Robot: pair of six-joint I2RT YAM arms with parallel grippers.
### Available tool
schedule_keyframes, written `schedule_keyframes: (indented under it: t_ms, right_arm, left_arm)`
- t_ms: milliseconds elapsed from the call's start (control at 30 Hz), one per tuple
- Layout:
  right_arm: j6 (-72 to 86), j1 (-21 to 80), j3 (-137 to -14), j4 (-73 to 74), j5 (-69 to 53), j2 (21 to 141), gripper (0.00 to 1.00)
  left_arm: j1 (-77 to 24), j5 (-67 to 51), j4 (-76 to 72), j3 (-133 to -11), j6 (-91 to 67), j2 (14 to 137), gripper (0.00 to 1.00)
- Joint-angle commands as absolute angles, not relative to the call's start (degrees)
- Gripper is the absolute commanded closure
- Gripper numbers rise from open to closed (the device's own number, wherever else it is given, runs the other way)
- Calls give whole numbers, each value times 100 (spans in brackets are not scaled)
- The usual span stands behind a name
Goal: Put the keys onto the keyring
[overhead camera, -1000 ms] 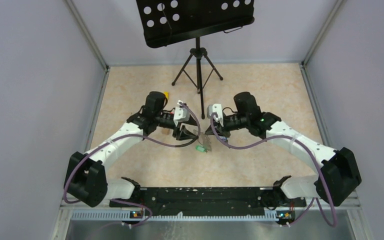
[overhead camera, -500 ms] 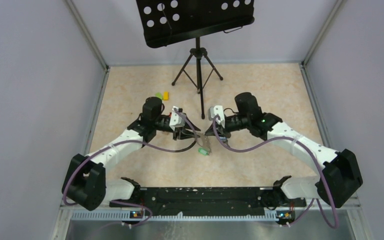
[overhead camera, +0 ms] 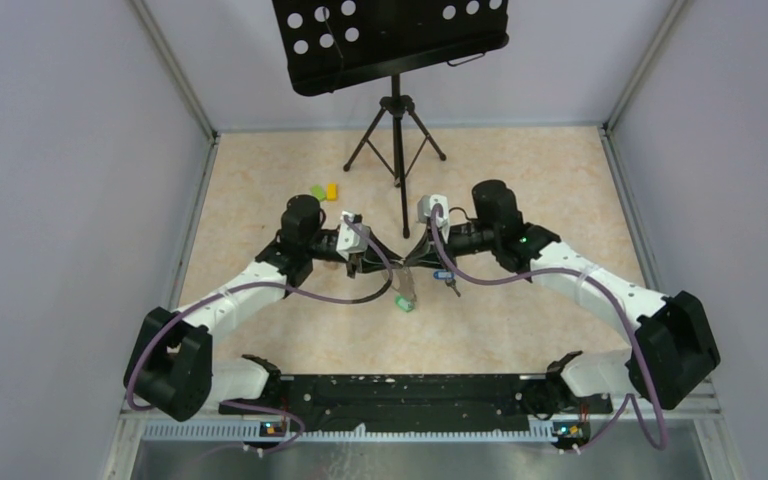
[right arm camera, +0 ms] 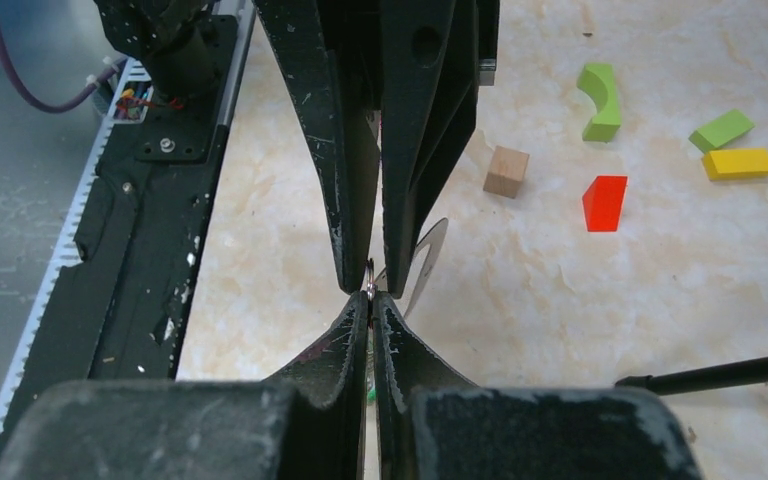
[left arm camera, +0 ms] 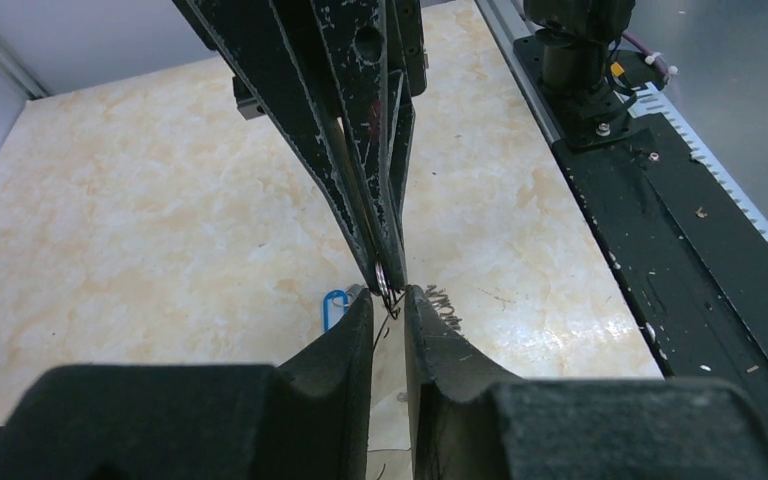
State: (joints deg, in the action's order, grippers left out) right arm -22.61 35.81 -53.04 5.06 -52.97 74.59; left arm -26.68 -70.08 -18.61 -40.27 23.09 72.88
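Metal keyring (left arm camera: 388, 278): pinched at the fingertips of the right pincer (right arm camera: 371, 298), which is clamped together on it.
Left pincer (left arm camera: 388, 293): fingers a narrow gap apart, tip to tip with the right, ring in the gap.
Blue-tagged key (left arm camera: 335, 306): on the table (left arm camera: 160, 220), just beside.
Green-tagged key (overhead camera: 401, 303): below the meeting pincers.

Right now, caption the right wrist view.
Right gripper pinching a small metal ring, left gripper tip-to-tip opposite.

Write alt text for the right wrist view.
Two pairs of dark jaws meet tip to tip at centre, the right gripper from below, the left gripper from above, a small metal piece between their tips. Coloured blocks lie on the marbled table at upper right.
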Motion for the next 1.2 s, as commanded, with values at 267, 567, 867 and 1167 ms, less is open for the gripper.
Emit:
schedule_keyframes:
  t_ms: [267,567,867,1167]
  right_arm:
    - [-1290,3392,-5232,-583,-5765,7602,100]
    - [-1459,3366,-5159,-572,-5696,7612,100]
    - [-2398,3414,-5159,-15,-5070,7499,85]
    - [-2603,3509,-5215,246,-4931,7379,74]
  left_arm:
    - [-2671,-7164,-2119,-3964,2360,7189,100]
    - [-2672,-6897,-1535,-4263,2498,7212,100]
    - [-2744,-6319,-83,-4956,3242,7294,100]
    - [-2880,-6281,509,-5108,3463,7388,100]
